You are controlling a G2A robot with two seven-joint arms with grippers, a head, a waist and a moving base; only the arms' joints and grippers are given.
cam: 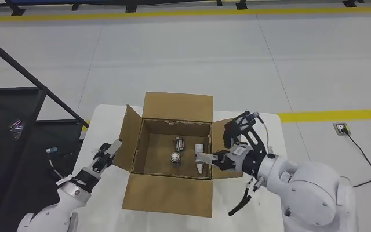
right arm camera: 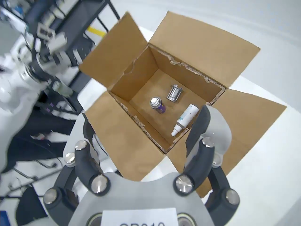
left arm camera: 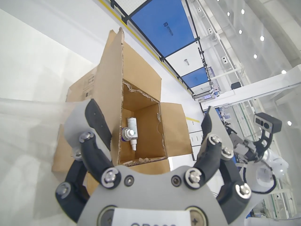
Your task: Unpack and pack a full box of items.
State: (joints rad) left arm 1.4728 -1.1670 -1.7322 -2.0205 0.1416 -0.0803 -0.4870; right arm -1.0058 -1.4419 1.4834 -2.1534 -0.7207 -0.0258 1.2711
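Since white bottle (right arm camera: 188,116) lies flat in box (right arm camera: 141,71), likely light, stiff, slippery: grip mid-body, not nozzle. Right gripper (right arm camera: 145,123) wide, empty; left gripper (left arm camera: 150,109) likewise.

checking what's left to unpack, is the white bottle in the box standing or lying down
Lying down: the white bottle rests on its side on the box floor.

Nothing fully readable. Blue wall panel (left arm camera: 162,24) and white panel (left arm camera: 186,61), far behind the box (left arm camera: 88,86): each has a small logo with a word, too small to make out. Box outer face: small black printed symbols. Left wrist plate sticker (left arm camera: 150,218) and right wrist plate sticker (right arm camera: 140,218): dark characters cut off at the edge. White bottle (right arm camera: 187,116): teal print, illegible.
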